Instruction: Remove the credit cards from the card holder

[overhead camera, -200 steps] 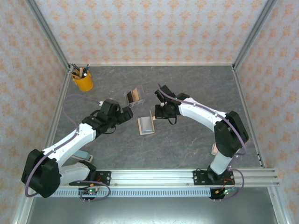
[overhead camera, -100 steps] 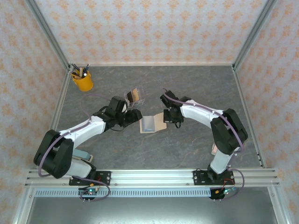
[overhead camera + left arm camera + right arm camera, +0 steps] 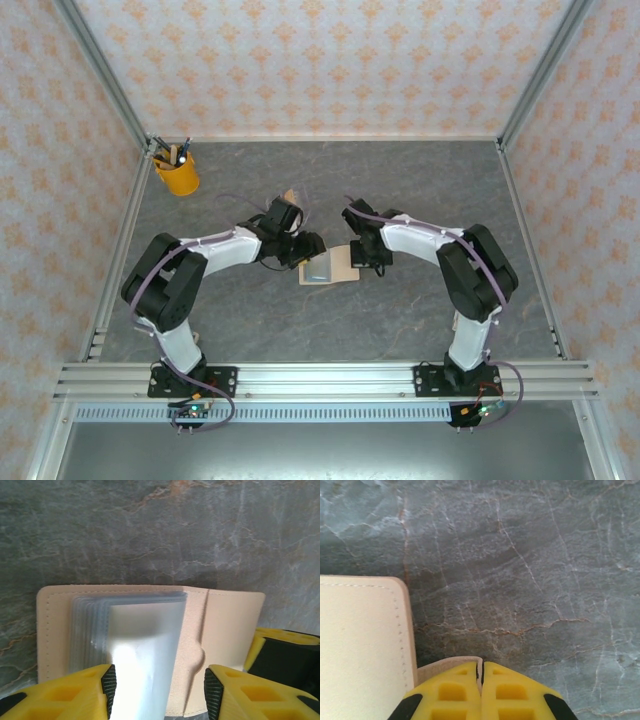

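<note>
The card holder (image 3: pixel 338 268) lies open on the table, tan with a stack of blue-grey sleeves (image 3: pixel 135 635). My left gripper (image 3: pixel 157 692) stands over its near edge with jaws apart. One pad (image 3: pixel 108 690) is at the sleeves' left side and the other (image 3: pixel 211 692) is over the tan flap. In the top view the left gripper (image 3: pixel 308 248) is at the holder's left end. My right gripper (image 3: pixel 481 680) is shut on the holder's closing tab (image 3: pixel 445 664), at the holder's right end (image 3: pixel 360 256). The credit cards are hidden.
A yellow cup of pens (image 3: pixel 178 176) stands at the back left. A clear stand (image 3: pixel 291 196) sits just behind the left wrist. Metal frame rails (image 3: pixel 330 378) border the grey stone-patterned table (image 3: pixel 420 180).
The left arm has swung right to the card holder and its jaws have narrowed around the sleeves. The holder now lies flat and open. The right gripper stays shut on the tab.
</note>
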Motion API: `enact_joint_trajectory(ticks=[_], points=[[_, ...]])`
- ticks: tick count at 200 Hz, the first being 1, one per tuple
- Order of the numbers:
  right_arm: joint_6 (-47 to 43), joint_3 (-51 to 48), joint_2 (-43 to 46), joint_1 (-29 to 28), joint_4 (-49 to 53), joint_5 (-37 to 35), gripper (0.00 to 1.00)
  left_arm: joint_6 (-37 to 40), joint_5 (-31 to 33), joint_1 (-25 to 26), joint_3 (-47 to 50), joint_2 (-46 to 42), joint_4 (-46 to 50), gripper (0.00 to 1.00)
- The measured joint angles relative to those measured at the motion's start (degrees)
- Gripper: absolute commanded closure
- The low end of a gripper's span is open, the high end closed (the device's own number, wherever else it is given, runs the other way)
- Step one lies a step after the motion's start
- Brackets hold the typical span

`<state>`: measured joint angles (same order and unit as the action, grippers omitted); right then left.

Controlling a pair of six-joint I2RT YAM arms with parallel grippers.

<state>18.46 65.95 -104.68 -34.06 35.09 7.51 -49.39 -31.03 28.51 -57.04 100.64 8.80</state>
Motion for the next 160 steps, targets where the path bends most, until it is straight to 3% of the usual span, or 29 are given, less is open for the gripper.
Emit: enact_joint_trajectory(ticks=[34,160], points=[[-2.0,0.4,-0.3,0.5,0.1,1.2,1.00,1.5,1.1,0.0,-2.3,0.8,4.2,0.35],[-3.7,1.7,-1.3,1.1,0.5,3.8,1.00,7.3,6.8,3.1,-8.5,3.4,14.1,0.32]])
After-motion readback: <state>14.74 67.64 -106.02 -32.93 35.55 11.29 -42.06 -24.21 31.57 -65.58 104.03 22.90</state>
